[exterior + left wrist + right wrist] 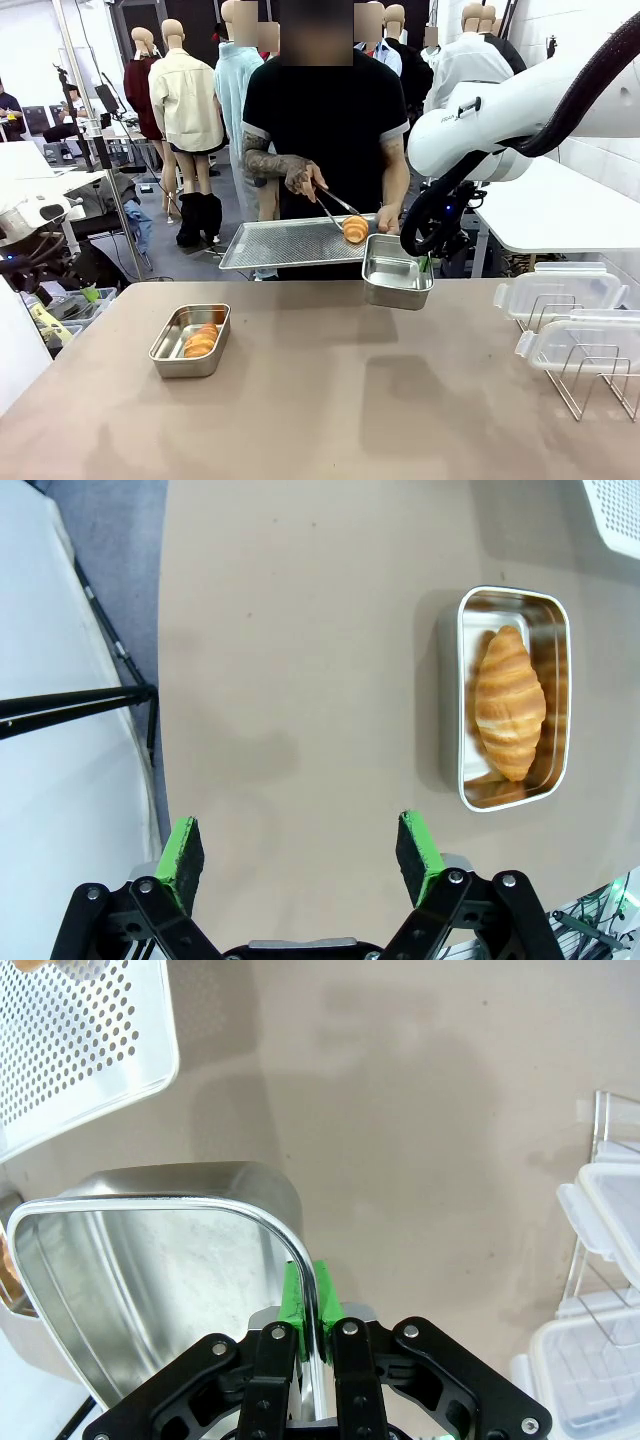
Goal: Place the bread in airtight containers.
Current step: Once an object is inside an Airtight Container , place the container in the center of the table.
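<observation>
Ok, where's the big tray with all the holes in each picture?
Front view: the tray, centre, held by the person beyond the table's far edge.
Left wrist view: the tray, top right corner.
Right wrist view: the tray, top left corner.
Shared landmark: the brown table.

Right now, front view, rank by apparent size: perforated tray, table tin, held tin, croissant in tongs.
1. perforated tray
2. table tin and held tin: look alike, held one farther, unranked
3. croissant in tongs
</observation>
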Available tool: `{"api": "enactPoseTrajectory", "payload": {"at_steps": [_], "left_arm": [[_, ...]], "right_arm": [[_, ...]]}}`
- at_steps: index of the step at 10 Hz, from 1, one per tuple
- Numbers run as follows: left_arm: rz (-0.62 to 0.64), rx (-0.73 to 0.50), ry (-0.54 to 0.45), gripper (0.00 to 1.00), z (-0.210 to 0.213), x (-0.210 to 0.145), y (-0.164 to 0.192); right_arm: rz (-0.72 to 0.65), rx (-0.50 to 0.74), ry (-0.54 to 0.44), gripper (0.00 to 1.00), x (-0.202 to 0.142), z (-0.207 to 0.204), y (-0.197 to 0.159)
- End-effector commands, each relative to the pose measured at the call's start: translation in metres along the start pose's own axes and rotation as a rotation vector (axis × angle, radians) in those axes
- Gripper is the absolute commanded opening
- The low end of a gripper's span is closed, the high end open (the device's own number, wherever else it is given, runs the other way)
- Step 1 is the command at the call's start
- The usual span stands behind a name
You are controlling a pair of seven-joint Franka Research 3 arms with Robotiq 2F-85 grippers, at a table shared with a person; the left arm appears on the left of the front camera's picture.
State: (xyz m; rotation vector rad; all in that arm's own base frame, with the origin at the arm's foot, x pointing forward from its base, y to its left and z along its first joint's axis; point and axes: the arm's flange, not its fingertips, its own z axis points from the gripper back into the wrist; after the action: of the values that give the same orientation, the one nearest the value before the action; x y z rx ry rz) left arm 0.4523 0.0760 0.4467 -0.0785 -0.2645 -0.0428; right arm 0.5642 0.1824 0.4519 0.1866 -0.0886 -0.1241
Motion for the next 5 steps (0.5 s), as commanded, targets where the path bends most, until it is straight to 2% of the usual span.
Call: {"api": "enactPoseTrajectory", "payload": {"at_steps": [1, 5], "left_arm": [[0.011, 0.015, -0.002, 1.00, 0.0011, -0.0038, -0.0001], [0.011, 0.015, -0.002, 1.00, 0.0011, -0.0038, -0.0001]], "right_arm": [[0.013, 0.002, -0.011, 0.00, -0.0031, 0.0020, -0.0012], [0.013, 0.002, -0.011, 0.00, -0.0031, 0.0020, -0.0012]]}}
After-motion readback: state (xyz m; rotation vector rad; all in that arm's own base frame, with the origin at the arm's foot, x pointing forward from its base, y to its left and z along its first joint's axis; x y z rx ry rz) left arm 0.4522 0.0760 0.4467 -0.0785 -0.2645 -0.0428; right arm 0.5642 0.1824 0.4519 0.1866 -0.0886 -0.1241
